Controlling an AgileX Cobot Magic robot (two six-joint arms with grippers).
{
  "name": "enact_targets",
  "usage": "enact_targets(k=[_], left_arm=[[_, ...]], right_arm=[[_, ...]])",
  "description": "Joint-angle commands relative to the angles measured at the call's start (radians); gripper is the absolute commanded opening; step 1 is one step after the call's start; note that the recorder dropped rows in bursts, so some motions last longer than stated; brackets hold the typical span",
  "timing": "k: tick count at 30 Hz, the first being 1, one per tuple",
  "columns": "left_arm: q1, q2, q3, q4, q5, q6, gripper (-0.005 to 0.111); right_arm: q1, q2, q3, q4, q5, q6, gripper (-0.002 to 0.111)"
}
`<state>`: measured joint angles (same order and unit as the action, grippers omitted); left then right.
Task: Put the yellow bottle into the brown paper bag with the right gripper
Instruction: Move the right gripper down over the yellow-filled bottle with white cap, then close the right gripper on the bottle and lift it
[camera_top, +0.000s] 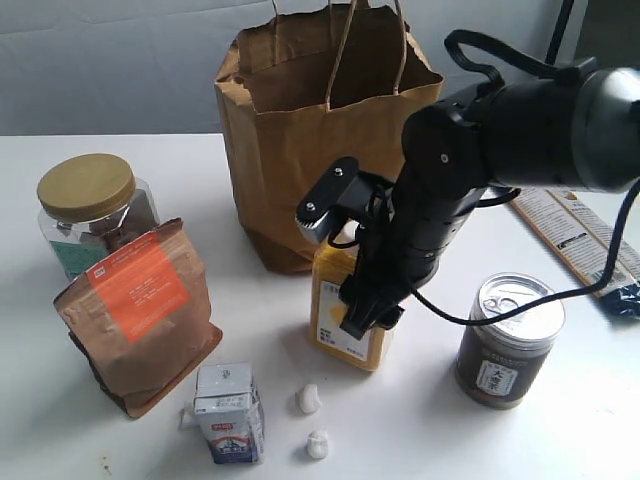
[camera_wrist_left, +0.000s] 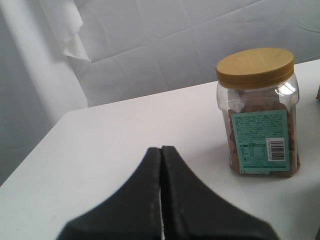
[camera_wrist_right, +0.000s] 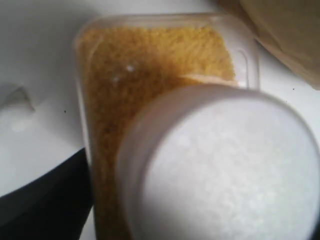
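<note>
The yellow bottle (camera_top: 340, 325) stands on the white table in front of the brown paper bag (camera_top: 300, 140), which is upright and open-topped. My right gripper (camera_top: 358, 300) has come down over the bottle from above, its arm hiding the cap in the exterior view. In the right wrist view the white cap (camera_wrist_right: 225, 170) and yellow grains (camera_wrist_right: 150, 75) fill the frame. One black finger (camera_wrist_right: 40, 205) lies along the bottle's side; the other is hidden by the cap. My left gripper (camera_wrist_left: 161, 150) is shut and empty, well above the table.
A dark pull-tab can (camera_top: 508, 340) stands right of the bottle. A brown pouch with an orange label (camera_top: 140, 315), a gold-lidded nut jar (camera_top: 95, 210) (camera_wrist_left: 260, 110), a small milk carton (camera_top: 230, 415) and two white candies (camera_top: 308, 400) are on the left and front. A printed sheet (camera_top: 570, 235) lies at the right.
</note>
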<state>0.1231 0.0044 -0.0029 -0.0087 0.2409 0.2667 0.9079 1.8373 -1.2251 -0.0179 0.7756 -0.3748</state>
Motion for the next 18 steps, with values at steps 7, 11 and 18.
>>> enact_targets(k=[7,11,18], left_arm=[[-0.006,-0.004,0.003,0.0,-0.009,-0.002,0.0],[-0.006,-0.004,0.003,0.0,-0.009,-0.002,0.0],[-0.006,-0.004,0.003,0.0,-0.009,-0.002,0.0]], right_arm=[[0.002,-0.065,0.001,0.142,0.059,0.015,0.0],[0.045,-0.17,0.001,0.207,0.048,0.015,0.0],[0.204,-0.339,0.001,0.159,-0.014,0.102,0.0]])
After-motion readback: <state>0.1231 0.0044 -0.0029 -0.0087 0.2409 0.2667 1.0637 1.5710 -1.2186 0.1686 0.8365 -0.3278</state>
